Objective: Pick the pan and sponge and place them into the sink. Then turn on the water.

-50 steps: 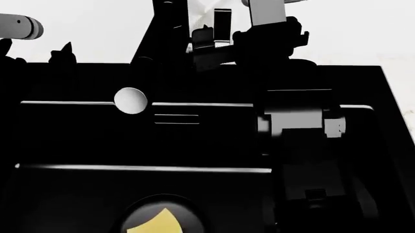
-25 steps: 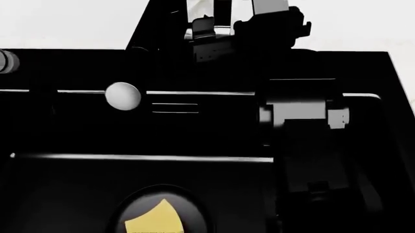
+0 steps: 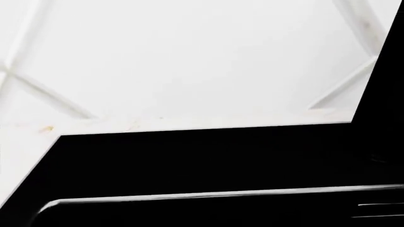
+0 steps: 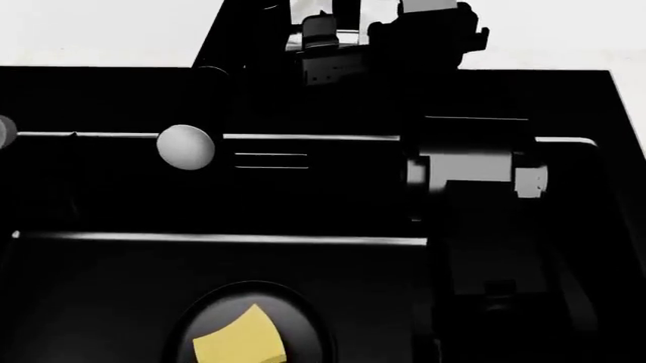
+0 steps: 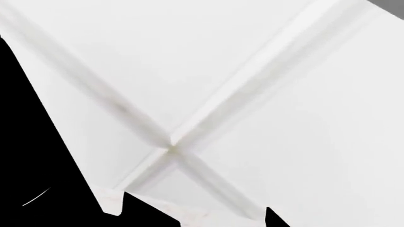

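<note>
The pan [image 4: 301, 327] lies in the black sink [image 4: 302, 240] at the head view's near edge. The yellow sponge [image 4: 237, 344] rests inside it. At the back stands the black faucet [image 4: 247, 38] with its chrome lever [image 4: 321, 36]. My right gripper [image 4: 429, 29] is up beside that lever. In the right wrist view its dark fingertips [image 5: 129, 210] stand apart, open, with white wall between them. No water shows. My left gripper cannot be made out against the black sink; only a pale bit of the left arm [image 4: 3, 132] shows.
The faucet's spout ends in a white round tip [image 4: 186, 146], and a slotted overflow [image 4: 271, 160] sits on the sink's back ledge. The white counter [image 3: 189, 61] runs behind the sink rim [image 3: 208, 194]. My right forearm [image 4: 474, 174] crosses the sink's right side.
The head view has shifted, so the faucet and ledge sit a little higher and the sponge shows more. The pale left arm part dropped to the left edge.
</note>
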`<state>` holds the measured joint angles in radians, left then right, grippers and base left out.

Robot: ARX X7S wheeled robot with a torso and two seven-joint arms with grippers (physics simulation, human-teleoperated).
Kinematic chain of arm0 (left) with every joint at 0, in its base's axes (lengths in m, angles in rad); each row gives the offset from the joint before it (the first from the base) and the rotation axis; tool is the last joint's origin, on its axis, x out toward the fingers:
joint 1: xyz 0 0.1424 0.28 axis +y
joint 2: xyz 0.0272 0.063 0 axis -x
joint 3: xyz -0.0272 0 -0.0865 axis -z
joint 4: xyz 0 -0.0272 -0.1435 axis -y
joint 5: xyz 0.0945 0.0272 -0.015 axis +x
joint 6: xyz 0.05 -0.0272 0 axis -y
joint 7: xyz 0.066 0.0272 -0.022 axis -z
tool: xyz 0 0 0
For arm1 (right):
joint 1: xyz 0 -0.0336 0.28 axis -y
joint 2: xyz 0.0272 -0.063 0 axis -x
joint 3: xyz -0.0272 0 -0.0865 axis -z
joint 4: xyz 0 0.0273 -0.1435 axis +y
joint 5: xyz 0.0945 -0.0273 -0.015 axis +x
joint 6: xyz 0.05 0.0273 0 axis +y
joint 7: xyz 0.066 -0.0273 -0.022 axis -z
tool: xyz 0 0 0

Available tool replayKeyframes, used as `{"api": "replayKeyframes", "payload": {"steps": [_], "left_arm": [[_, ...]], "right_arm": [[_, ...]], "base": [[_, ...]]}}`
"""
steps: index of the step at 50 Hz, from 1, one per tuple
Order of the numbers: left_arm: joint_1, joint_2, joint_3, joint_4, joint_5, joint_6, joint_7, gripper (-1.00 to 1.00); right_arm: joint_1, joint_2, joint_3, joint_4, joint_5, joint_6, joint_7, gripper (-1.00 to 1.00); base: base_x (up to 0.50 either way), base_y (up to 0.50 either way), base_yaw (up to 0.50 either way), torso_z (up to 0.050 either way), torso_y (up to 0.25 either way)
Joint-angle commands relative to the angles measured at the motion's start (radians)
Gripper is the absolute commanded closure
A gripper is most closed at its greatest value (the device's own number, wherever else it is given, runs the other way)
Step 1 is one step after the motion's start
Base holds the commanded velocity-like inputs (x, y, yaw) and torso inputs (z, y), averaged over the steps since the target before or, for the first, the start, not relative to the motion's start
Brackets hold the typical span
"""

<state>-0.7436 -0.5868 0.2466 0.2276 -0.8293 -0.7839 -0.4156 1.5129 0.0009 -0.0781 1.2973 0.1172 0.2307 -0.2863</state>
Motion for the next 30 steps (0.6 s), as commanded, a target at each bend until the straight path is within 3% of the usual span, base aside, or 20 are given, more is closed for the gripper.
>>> {"api": "replayKeyframes", "payload": {"steps": [1, 20, 30], "left_arm": [[-0.010, -0.005, -0.007, 0.001, -0.004, -0.002, 0.000, -1.00], [-0.002, 0.002, 0.002, 0.026, -0.005, -0.008, -0.023, -1.00], [0.021, -0.045, -0.030, 0.034, -0.027, 0.000, 0.006, -1.00]], "right_arm": [[-0.009, 0.008, 0.036, 0.011, -0.059, -0.001, 0.010, -1.00], [-0.017, 0.024, 0.088, 0.011, -0.095, -0.008, 0.035, -1.00], [-0.029, 0.030, 0.112, 0.011, -0.097, -0.013, 0.039, -1.00]], "base": [[0.00, 0.00, 0.00, 0.000, 0.000], [0.00, 0.00, 0.00, 0.000, 0.000], [0.00, 0.00, 0.00, 0.000, 0.000]]}}
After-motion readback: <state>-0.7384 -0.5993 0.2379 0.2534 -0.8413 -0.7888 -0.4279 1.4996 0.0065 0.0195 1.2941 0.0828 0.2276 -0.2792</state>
